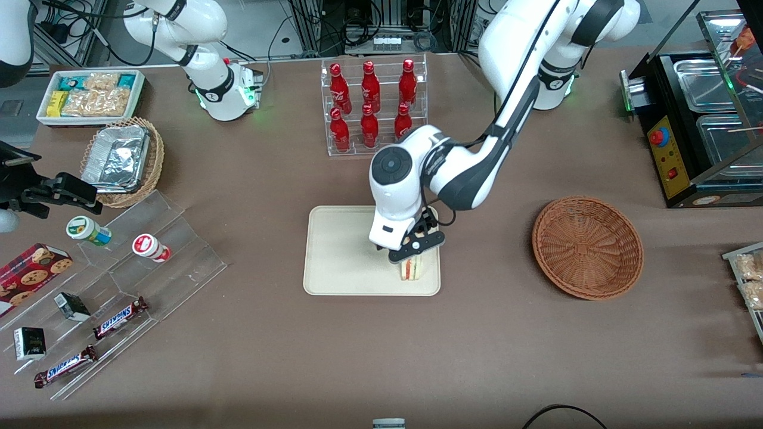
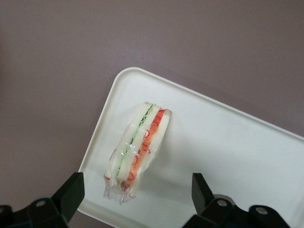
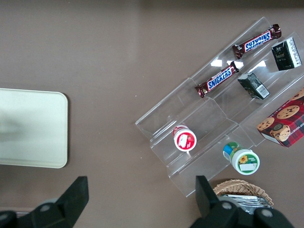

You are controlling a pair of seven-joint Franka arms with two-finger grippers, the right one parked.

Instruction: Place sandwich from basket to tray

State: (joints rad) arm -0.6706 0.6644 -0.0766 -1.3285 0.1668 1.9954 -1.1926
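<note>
The sandwich (image 2: 138, 148) already stands on its edge on the tray (image 1: 340, 262), near the corner closest to the basket (image 1: 588, 246), which is now empty. The gripper (image 1: 417, 245) hangs just above it, fingers spread and holding nothing; only pulling away remains

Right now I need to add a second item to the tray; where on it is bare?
The flat cream-beige tray is bare toward the parked arm's end. Its other end holds the triangular sandwich, with the open gripper above.
</note>
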